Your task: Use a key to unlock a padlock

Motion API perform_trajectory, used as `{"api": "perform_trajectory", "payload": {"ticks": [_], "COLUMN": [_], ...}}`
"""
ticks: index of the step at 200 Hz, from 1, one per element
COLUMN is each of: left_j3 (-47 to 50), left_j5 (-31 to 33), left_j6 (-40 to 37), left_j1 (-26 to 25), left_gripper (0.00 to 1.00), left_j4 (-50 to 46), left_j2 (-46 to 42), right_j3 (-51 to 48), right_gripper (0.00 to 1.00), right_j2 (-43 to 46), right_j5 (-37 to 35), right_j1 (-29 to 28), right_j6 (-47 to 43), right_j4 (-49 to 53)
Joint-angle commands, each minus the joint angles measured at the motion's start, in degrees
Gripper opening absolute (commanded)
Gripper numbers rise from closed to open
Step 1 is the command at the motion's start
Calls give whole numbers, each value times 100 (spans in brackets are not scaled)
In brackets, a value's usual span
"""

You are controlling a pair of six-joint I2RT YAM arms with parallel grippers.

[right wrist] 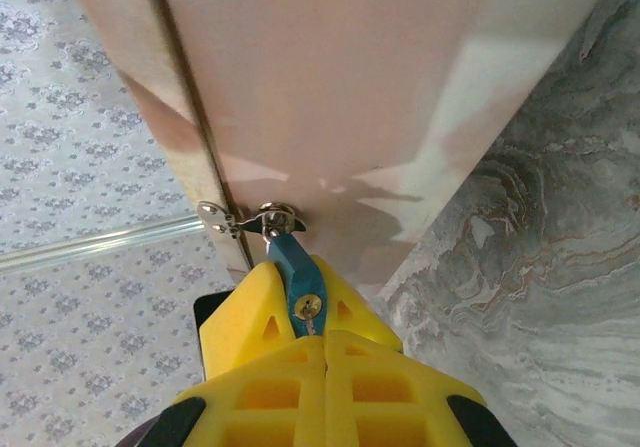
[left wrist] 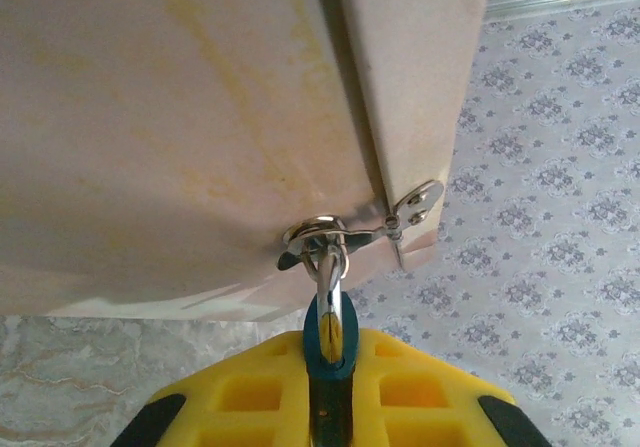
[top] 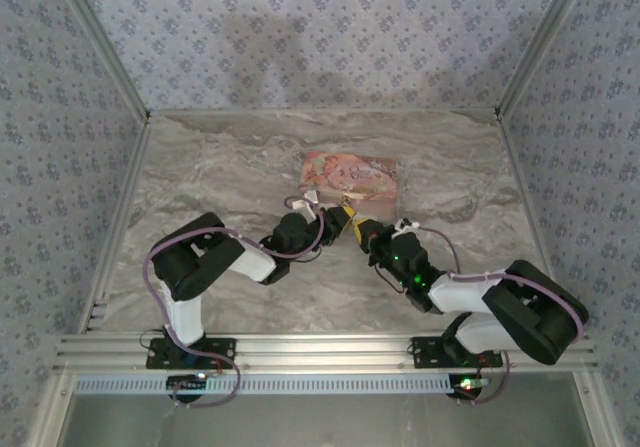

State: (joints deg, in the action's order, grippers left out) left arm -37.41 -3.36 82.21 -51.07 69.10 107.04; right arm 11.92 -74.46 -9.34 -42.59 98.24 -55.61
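The padlock (right wrist: 293,267) is a small blue body with a brass keyhole. Its metal shackle (left wrist: 331,272) hangs through the hasp ring on the pink box (top: 350,174). My left gripper (left wrist: 330,367) is shut on the padlock (left wrist: 328,342), with its yellow fingers on either side of the lock body. My right gripper (right wrist: 325,339) is shut on the key (right wrist: 312,323). The key's short metal shaft sits in the keyhole, and its head is hidden between the pads. In the top view the left gripper (top: 338,222) and right gripper (top: 360,233) meet tip to tip at the box's near edge.
The box's metal hasp plate (left wrist: 417,202) is screwed to its edge, next to the ring. The box lies on the marbled tabletop (top: 220,167). Patterned walls and aluminium rails (top: 320,352) enclose the table on all sides.
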Motion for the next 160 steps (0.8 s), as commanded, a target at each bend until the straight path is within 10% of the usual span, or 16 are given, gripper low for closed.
{"api": "perform_trajectory", "payload": {"ticks": [1, 160], "left_j3": [-102, -178], "left_j5": [-275, -86], "left_j6": [-12, 74], "left_j1": [-151, -206], "left_gripper": [11, 12], "left_j4": [640, 781], "left_j2": [-85, 35], "right_j3": [158, 3], "right_gripper": [0, 0], "right_j2": [570, 1321], "right_j5": [-558, -1033], "right_j1": [-39, -301], "right_j6": [-687, -1112], "right_j4": [874, 1597]}}
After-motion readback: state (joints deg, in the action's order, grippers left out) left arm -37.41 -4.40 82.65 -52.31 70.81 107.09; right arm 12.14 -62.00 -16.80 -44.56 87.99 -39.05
